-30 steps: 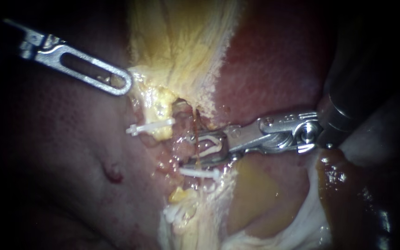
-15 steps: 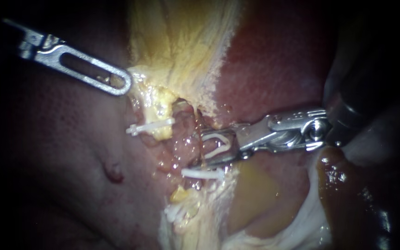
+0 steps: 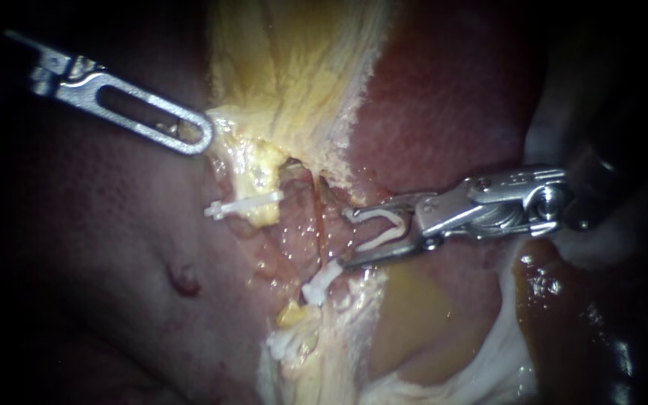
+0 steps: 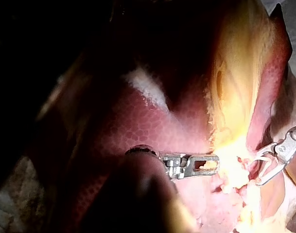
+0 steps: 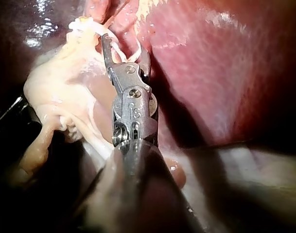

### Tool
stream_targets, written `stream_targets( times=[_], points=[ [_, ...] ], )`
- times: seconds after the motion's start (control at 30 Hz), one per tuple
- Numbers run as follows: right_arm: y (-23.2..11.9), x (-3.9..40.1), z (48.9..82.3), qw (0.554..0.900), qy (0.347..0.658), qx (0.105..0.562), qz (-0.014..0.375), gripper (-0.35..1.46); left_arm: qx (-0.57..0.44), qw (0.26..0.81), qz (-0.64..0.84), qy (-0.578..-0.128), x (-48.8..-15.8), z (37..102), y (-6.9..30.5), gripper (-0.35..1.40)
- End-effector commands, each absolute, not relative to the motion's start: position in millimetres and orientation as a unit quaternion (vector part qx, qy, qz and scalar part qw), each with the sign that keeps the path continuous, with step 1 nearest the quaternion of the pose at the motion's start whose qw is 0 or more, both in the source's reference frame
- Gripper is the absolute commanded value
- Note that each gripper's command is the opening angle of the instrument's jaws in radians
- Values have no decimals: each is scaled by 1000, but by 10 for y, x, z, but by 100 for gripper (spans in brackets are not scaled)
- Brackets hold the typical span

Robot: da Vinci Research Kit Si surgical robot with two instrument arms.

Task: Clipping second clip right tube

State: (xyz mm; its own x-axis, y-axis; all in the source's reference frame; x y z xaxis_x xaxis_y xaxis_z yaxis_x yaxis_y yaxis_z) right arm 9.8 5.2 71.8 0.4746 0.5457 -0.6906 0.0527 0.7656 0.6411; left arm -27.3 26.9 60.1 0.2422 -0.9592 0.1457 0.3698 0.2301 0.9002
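My right instrument point(image 3: 350, 238) comes in from the right, its jaws spread wide with an open white clip point(image 3: 376, 229) seated between them. The jaw tips stand just right of the pinkish tube point(image 3: 313, 214), apart from it. A closed white clip point(image 3: 322, 283) sits slanted on the tube's lower end. Another white clip point(image 3: 245, 204) lies across the tissue further left. My left instrument point(image 3: 202, 135) grips yellowish gallbladder tissue point(image 3: 245, 150) at the upper left. The right wrist view shows the loaded clip point(image 5: 123, 48) between the jaws.
Dark red liver point(image 3: 429, 97) lies behind and to the right, with paler liver point(image 3: 99, 240) to the left. Yellow-white fatty tissue point(image 3: 294, 67) runs down the middle. A pale fold and wet dark tissue point(image 3: 556, 300) sit under the right instrument's shaft.
My right instrument has drawn back to the right, off the tube, with the open clip still in its jaws. The lower clip has tipped from level to slanted. The left instrument has held still.
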Motion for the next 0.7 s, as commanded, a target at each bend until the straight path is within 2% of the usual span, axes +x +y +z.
stream_targets(
  times=[0.03, 0.4, 0.7],
  points=[
    [53, 95, 716, 800, 491, 307, 154, 39, 388, 686, -484, -380, -273, 601, 269, -35],
    [58, 91, 700, 782, 515, 313, 159, 41, 388, 686, -484, -380, -273, 601, 269, -35],
    [56, 101, 701, 776, 518, 323, 160, 41, 388, 686, -484, -380, -273, 601, 269, -35]
  ],
)
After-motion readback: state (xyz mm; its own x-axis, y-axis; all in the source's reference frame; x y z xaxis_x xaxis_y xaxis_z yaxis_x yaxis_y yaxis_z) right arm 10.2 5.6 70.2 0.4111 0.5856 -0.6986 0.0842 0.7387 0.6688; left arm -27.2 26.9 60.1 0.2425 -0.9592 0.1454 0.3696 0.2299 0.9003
